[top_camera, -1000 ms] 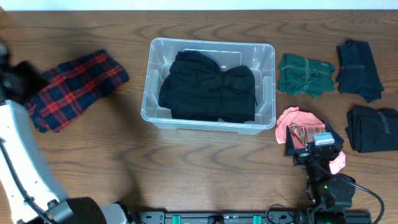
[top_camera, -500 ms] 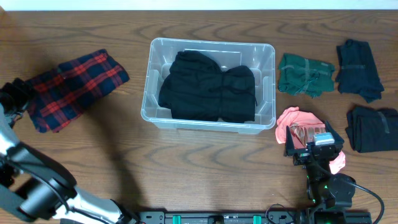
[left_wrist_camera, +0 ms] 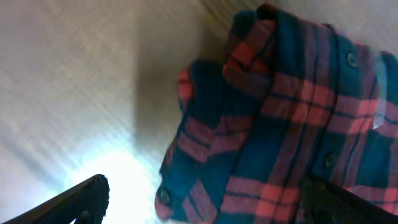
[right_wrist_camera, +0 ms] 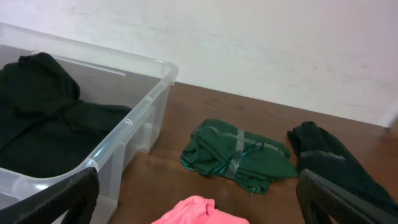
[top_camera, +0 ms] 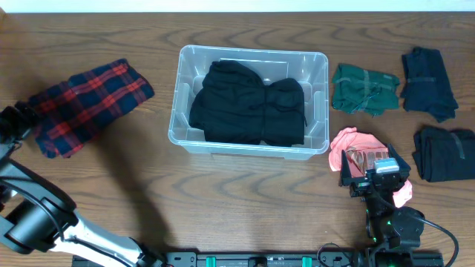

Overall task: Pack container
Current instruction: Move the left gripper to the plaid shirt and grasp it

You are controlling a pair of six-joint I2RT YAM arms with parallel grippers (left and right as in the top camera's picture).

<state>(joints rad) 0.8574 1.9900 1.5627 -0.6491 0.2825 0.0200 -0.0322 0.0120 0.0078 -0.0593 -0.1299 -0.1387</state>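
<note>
The clear container (top_camera: 175,111) stands mid-table with black clothes (top_camera: 249,104) folded inside; its rim also shows in the right wrist view (right_wrist_camera: 149,93). A red and blue plaid shirt (top_camera: 93,100) lies to its left. My left gripper (top_camera: 15,122) is open at the shirt's left end. In the left wrist view the shirt (left_wrist_camera: 280,124) fills the right part of the frame and its edge lies between the open fingers (left_wrist_camera: 205,208). My right gripper (top_camera: 375,174) is open and empty over a pink garment (top_camera: 347,144), which shows low in the right wrist view (right_wrist_camera: 199,211).
A green garment (top_camera: 364,89) lies right of the container and shows in the right wrist view (right_wrist_camera: 239,155). Two dark garments lie at the far right, one at the back (top_camera: 429,73) and one nearer (top_camera: 445,154). The table's left edge is close to my left gripper.
My left arm has swung and its gripper has moved toward the front, to the plaid shirt's left end. The right arm and all the clothes have not moved.
</note>
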